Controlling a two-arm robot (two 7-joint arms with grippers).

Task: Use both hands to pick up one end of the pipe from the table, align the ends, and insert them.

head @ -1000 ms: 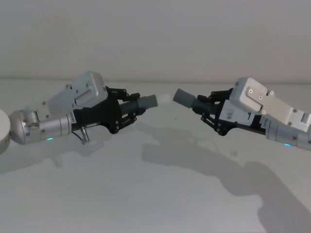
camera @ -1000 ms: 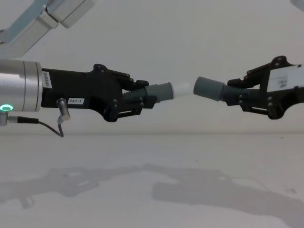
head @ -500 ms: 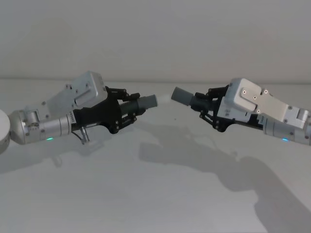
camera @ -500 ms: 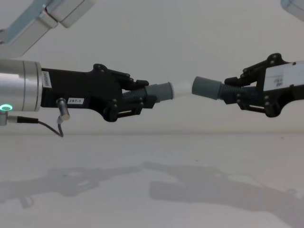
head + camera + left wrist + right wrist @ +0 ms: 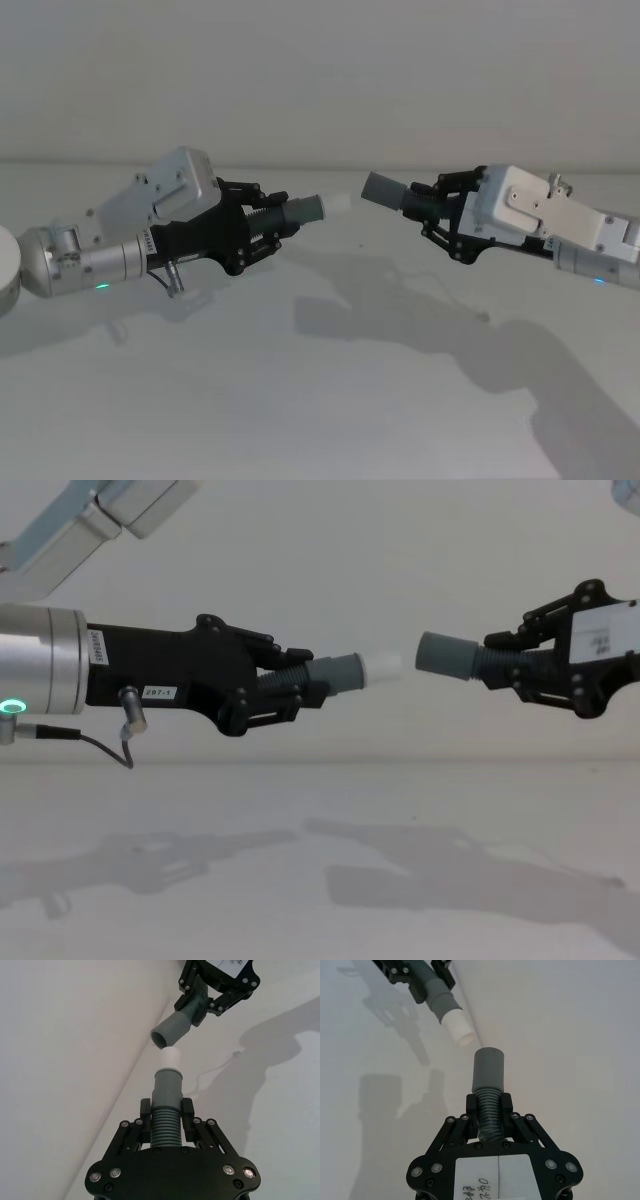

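**Cuffs facing, gap open**

The table lay off-white and matte, carrying both arms' shadows; a plain pale wall stood behind. Left gripper was level above it, fingers pinching the hose with the whitish-tipped cuff. Right gripper pinched the wider socket, just short of the tip, slightly higher.

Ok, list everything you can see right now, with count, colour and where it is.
Hose with whitish tip: one, dark grey, held in the air at left, tip facing the other hose.
Hose with socket: one, dark grey, held in the air at right, apart from the tip.
Table: one, off-white, below both hoses.
Left gripper: one, black, shut on the tipped hose.
Right gripper: one, black, shut on the socket hose.
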